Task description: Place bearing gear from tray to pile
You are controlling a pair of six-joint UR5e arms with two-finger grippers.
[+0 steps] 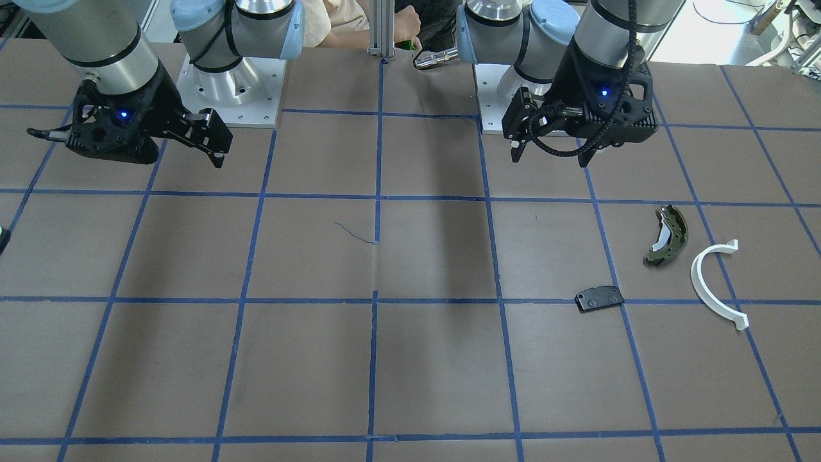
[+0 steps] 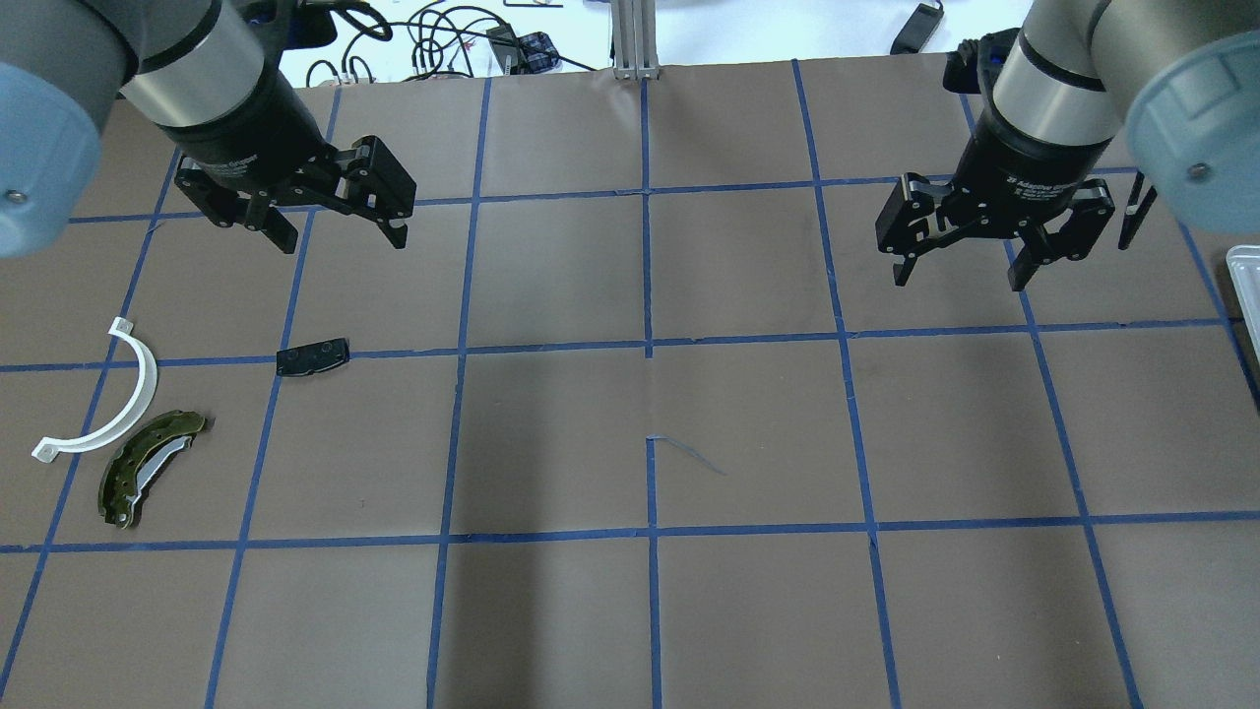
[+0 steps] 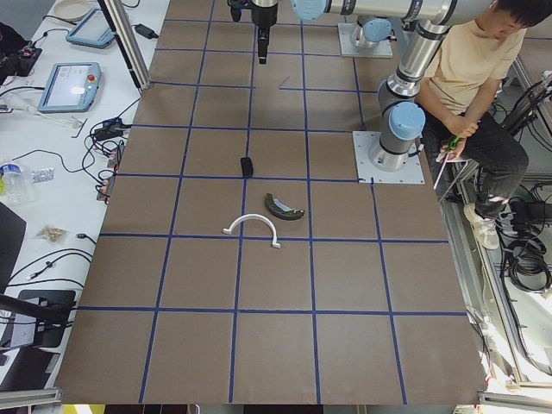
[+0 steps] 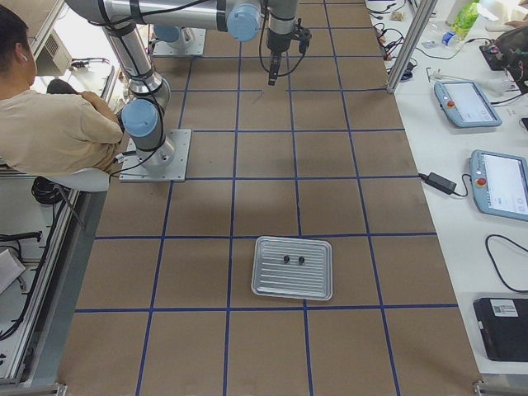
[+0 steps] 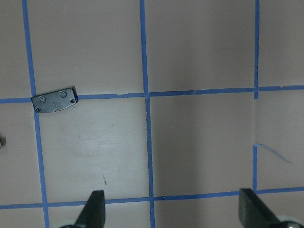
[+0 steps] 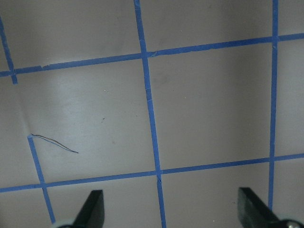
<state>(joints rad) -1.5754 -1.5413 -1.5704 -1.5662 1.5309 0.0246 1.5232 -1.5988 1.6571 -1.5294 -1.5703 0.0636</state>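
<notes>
The metal tray [image 4: 266,280] lies on the table at my right end, with two small dark bearing gears [image 4: 286,260] in it; only its edge [image 2: 1244,286] shows in the overhead view. The pile lies at my left: an olive-green brake shoe [image 2: 148,468], a white half-ring [image 2: 108,404] and a small black plate [image 2: 313,356], which also shows in the left wrist view [image 5: 54,100]. My left gripper [image 2: 345,241] is open and empty, hanging above the table beyond the black plate. My right gripper [image 2: 960,283] is open and empty, well away from the tray.
A seated person [image 3: 474,78] is behind the arm bases [image 1: 231,90]. An aluminium post [image 2: 635,39] stands at the table's far edge. Tablets and cables [image 4: 495,181] lie on the side bench. Blue tape lines grid the brown table [image 2: 650,443].
</notes>
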